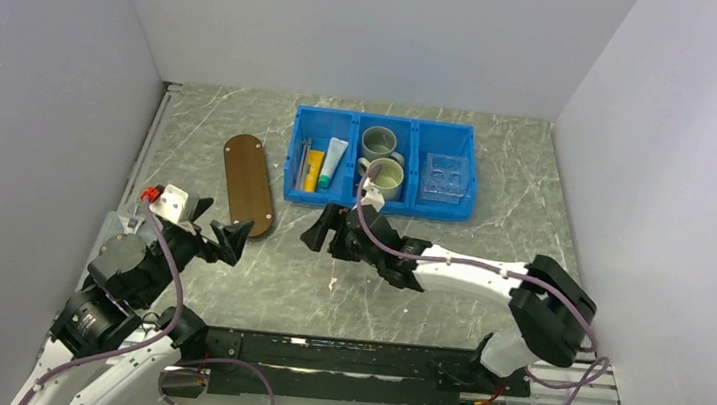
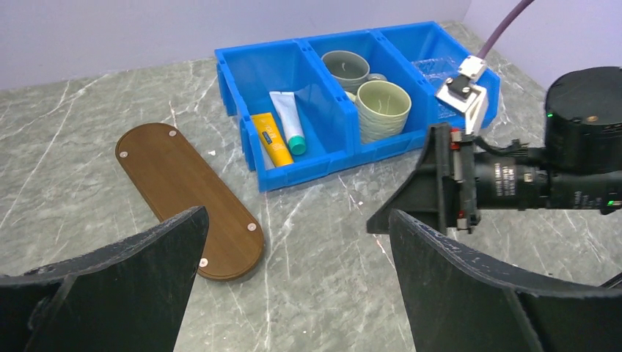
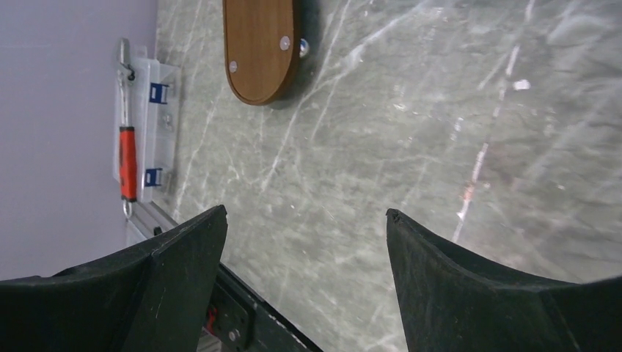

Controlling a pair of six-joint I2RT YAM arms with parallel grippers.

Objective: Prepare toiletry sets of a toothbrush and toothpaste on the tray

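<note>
The dark-brown wooden tray [image 1: 249, 184] [image 2: 187, 198] [image 3: 260, 44] lies bare on the marble table, left of the blue bin [image 1: 378, 203]. The bin's left compartment holds two thin toothbrushes [image 1: 300, 164], a yellow tube [image 1: 313, 171] [image 2: 271, 139] and a white tube with a teal end [image 1: 333, 163] [image 2: 287, 121]. My left gripper [image 1: 229, 244] [image 2: 297, 216] hovers open just off the tray's near end, with nothing in it. My right gripper [image 1: 317, 228] [image 3: 306, 213] is open and holds nothing. It hangs low over bare table in front of the bin, pointing left toward the tray.
Two mugs [image 1: 381, 145] [image 1: 386, 177] fill the bin's middle compartment. A small clear square holder [image 1: 445, 176] sits in the right one. An orange-handled tool [image 3: 128, 150] lies at the table's left edge. Grey walls close in on the left, right and back.
</note>
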